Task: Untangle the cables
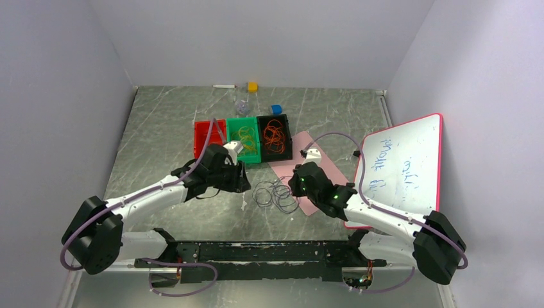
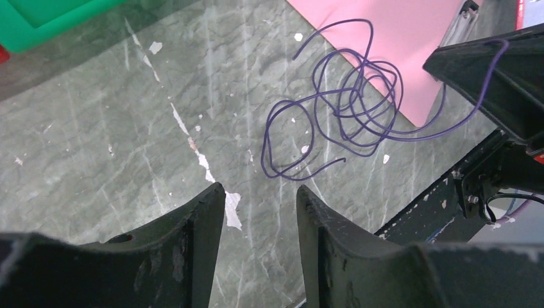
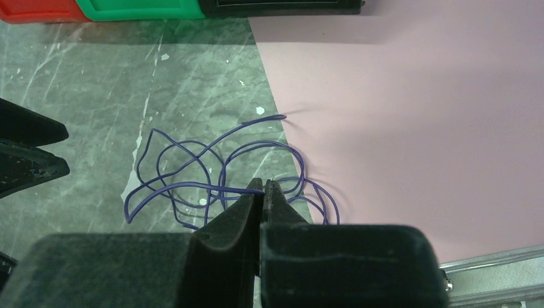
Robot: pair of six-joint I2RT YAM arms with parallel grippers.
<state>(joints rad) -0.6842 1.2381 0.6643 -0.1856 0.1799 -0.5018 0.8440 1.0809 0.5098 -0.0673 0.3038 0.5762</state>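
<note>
A tangle of dark purple-blue cables (image 1: 276,194) lies on the grey table at the edge of a pink mat (image 1: 308,179); it shows in the left wrist view (image 2: 346,109) and the right wrist view (image 3: 212,170). My right gripper (image 3: 264,185) is shut on one purple strand at the tangle's right side (image 1: 296,186). My left gripper (image 2: 260,192) is open and empty, just left of the tangle (image 1: 242,178). Yellow cables (image 1: 246,136) lie in the green bin and orange cables (image 1: 274,133) in the black bin.
A red bin (image 1: 206,138), green bin (image 1: 231,123) and black bin (image 1: 274,154) stand in a row behind the tangle. A whiteboard (image 1: 401,167) leans at the right. A yellow block (image 1: 253,86) and a blue block (image 1: 276,109) sit at the back.
</note>
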